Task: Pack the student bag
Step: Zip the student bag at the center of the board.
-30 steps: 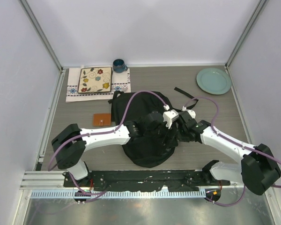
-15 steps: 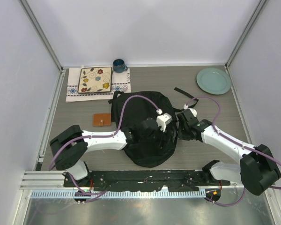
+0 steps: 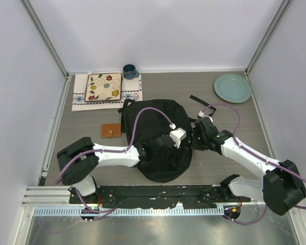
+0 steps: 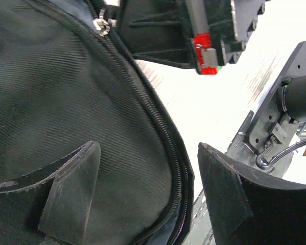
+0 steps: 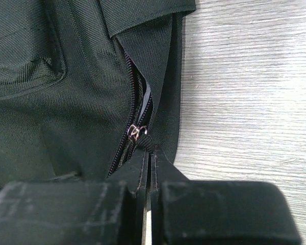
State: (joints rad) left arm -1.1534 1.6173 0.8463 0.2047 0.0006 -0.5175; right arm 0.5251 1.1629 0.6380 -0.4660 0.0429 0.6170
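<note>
While both arms reach in over it, we see one student bag (image 3: 150, 120) lying flat at the middle of the table (image 3: 86, 122). Its long axis runs from 12 to 6 o'clock, with the rounded end at 6 and a loose strap (image 3: 200, 100) trailing toward 1 o'clock. It is black woven fabric, soft and slumped, with a zipper (image 4: 160, 122) curving along its edge. The right gripper (image 5: 149, 163) is clenched on the zipper pull (image 5: 146, 145) at the bag's 3 o'clock side. The left gripper (image 4: 148, 189) is spread wide, one pad on the fabric and the other past the zipper, grasping nothing. Around the bag we count one green plate (image 3: 232, 88) at 1 o'clock, one blue mug (image 3: 129, 71), one flowered tile (image 3: 104, 87) on one cloth (image 3: 133, 95) at 11, and one brown square (image 3: 110, 130) at 9.
</note>
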